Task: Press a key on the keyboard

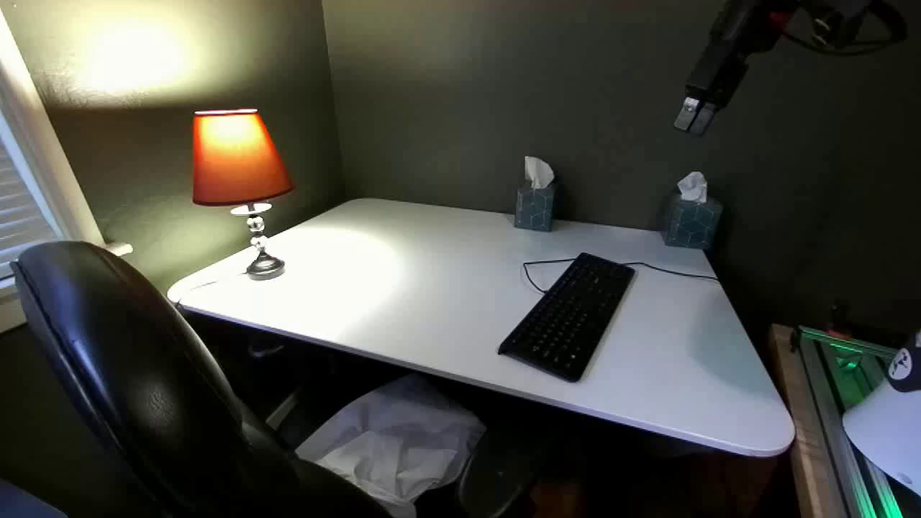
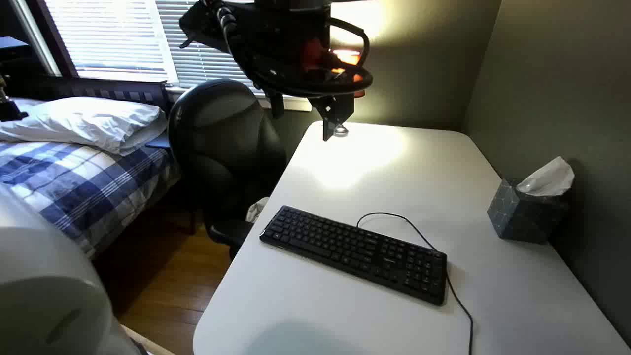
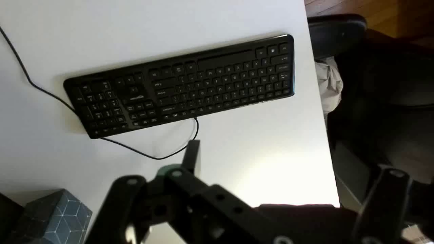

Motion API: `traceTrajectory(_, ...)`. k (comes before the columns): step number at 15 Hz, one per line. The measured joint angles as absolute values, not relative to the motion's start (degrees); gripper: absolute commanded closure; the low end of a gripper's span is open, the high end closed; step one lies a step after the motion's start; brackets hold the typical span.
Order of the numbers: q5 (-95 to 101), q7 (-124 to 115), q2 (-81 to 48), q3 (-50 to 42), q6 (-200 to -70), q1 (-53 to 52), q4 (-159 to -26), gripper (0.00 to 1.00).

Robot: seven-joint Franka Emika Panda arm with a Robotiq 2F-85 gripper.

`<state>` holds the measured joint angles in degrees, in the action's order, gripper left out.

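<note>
Two boxes were shown in an exterior view, the left box (image 1: 534, 208) and the right box (image 1: 692, 221), both set at the far edge of the desk (image 1: 432, 266) by the wall (image 1: 446, 108). The keyboard (image 1: 568, 316) was laid on the right half of the desk, and its cable (image 1: 669, 271) was strung from its left side, past its far end, to the right edge. A lit lamp (image 1: 241, 158) was placed at the left, with the chair (image 1: 137, 360) set at the near left. The gripper (image 1: 696, 117) was held raised at the right, well apart from the keyboard; its tips were seen close beside each other, but the jaws were parted.

In an exterior view, the keyboard was seen slanted across the desk, with one box at the right. The lamp was partly hidden by the arm (image 2: 291, 49), and a bed (image 2: 84, 177) was seen at the left.

In the wrist view, the whole keyboard was shown, its letters upside down and the end away from the number pad near the desk's edge. A finger (image 3: 192, 154) was seen in front of the cable.
</note>
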<state>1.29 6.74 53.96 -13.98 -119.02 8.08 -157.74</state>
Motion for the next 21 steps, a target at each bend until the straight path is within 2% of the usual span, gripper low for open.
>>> traceTrajectory(11, 1.29, 6.47, 52.18, -14.08, -119.31, 8.57, -157.55, 0.0)
traceTrajectory(21, 0.14, 5.36, 31.6, -15.54, -133.04, 10.17, -157.76, 0.0)
